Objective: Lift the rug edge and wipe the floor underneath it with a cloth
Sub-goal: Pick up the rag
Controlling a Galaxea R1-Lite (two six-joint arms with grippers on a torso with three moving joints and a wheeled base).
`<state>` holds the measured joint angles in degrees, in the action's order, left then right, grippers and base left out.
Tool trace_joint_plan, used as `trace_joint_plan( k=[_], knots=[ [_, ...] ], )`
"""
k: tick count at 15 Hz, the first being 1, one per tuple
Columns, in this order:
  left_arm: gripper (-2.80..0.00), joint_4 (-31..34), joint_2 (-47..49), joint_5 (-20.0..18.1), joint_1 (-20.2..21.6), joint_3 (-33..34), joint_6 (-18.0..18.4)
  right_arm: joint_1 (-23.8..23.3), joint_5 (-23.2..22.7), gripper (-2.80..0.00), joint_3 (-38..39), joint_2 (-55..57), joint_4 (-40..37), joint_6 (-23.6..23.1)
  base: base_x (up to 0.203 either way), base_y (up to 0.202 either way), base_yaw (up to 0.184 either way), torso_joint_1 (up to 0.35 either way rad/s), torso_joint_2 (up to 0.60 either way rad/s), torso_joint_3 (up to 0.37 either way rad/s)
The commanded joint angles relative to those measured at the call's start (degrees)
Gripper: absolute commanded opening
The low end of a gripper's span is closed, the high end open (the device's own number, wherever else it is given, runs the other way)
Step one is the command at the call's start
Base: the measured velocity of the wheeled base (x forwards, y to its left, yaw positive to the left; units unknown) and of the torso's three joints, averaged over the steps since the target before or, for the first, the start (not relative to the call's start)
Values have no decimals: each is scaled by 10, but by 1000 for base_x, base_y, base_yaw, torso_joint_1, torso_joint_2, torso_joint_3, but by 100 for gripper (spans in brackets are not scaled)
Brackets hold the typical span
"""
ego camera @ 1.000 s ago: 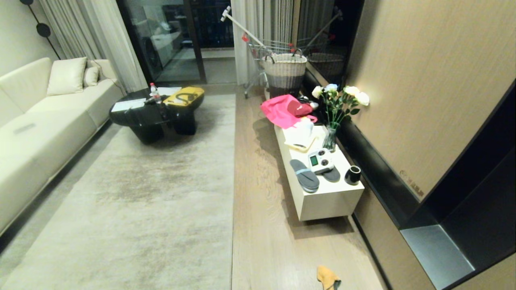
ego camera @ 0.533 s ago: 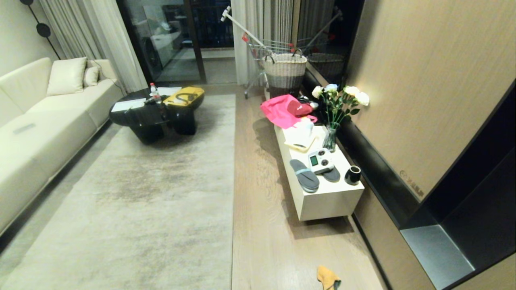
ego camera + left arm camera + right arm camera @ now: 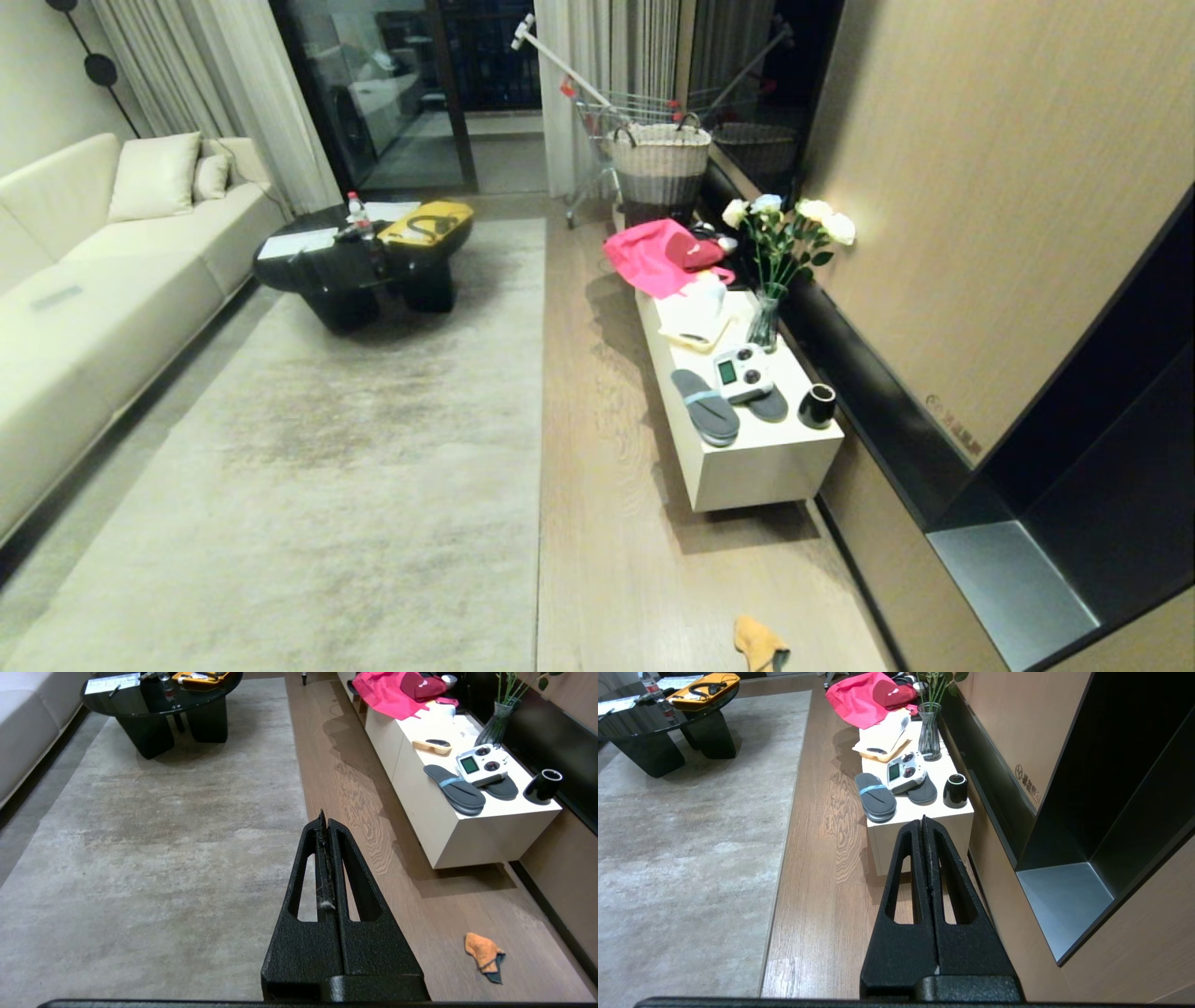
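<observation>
I have both arms held off the floor with nothing in them. The left gripper has its fingers pressed together, empty, and it hangs above the rug edge, which lies flat on the floor. A wisp of lint clings between the fingers. The right gripper is likewise pinched closed and empty; in its own view it points toward the near end of the white bench. Neither gripper appears in the head view.

I take the bench as my landmark. The rug runs parallel to it, with a strip of bare wood floor between the two. The rug edge is the straight hem facing the bench, flat along its whole visible length. The cloth lies crumpled on the floor beyond the bench's near end, on the bench side of the strip, well apart from the rug edge; a dark corner shows at one end of it. In the left wrist view the cloth is clear of both grippers.

On the bench I see a pair of dark slippers, a white controller, a black cup, a vase of flowers and pink fabric at the far end.
</observation>
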<state>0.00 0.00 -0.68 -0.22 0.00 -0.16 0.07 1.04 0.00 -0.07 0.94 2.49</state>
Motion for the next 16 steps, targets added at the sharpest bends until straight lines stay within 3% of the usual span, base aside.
trace_joint_plan(
  k=[1,16],
  knots=[
    [-280,0,0,0,0,0,0,0,0,-280,0,1,0,1,0,0,0,0,0,0],
    [-280,0,0,0,0,0,0,0,0,-280,0,1,1,1,0,0,0,0,0,0]
  ],
)
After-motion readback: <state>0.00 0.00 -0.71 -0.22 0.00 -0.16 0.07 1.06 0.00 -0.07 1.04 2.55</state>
